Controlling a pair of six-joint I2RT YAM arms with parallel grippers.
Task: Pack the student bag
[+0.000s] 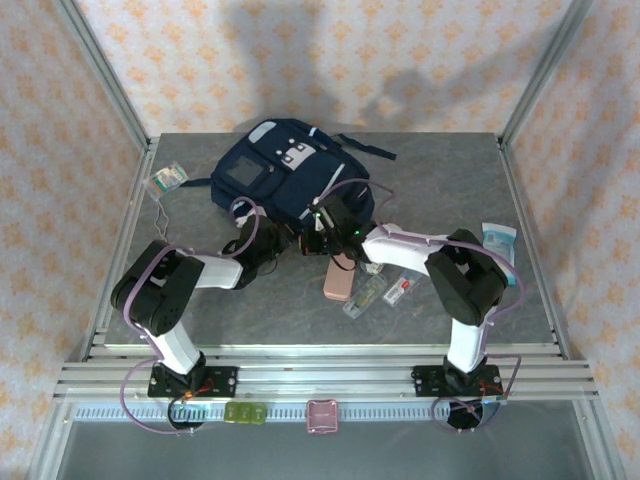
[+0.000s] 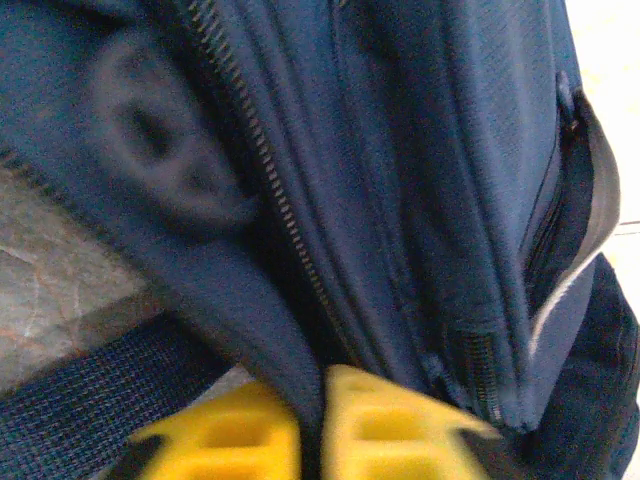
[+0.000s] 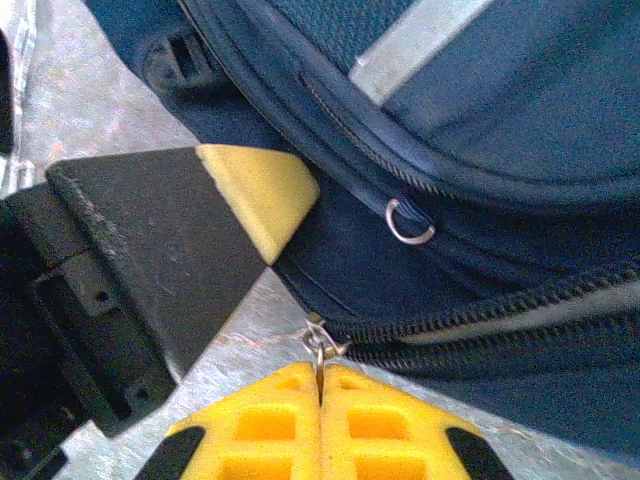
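The bag (image 1: 268,168) lies front up at the far middle of the counter (image 1: 450,175). The left end effector (image 2: 312,435) is clamped on a fold of navy fabric at the bag's near edge, beside a zip line. Just beside it, the right end effector (image 3: 320,420) is pinched together on the metal zip pull (image 3: 319,345). A pink case (image 1: 339,280) and clear packets (image 1: 368,296) lie nearer the arms.

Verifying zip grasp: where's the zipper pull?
Right wrist view: the zipper pull is pinched in the shut right gripper, at the bag's edge facing the arms.
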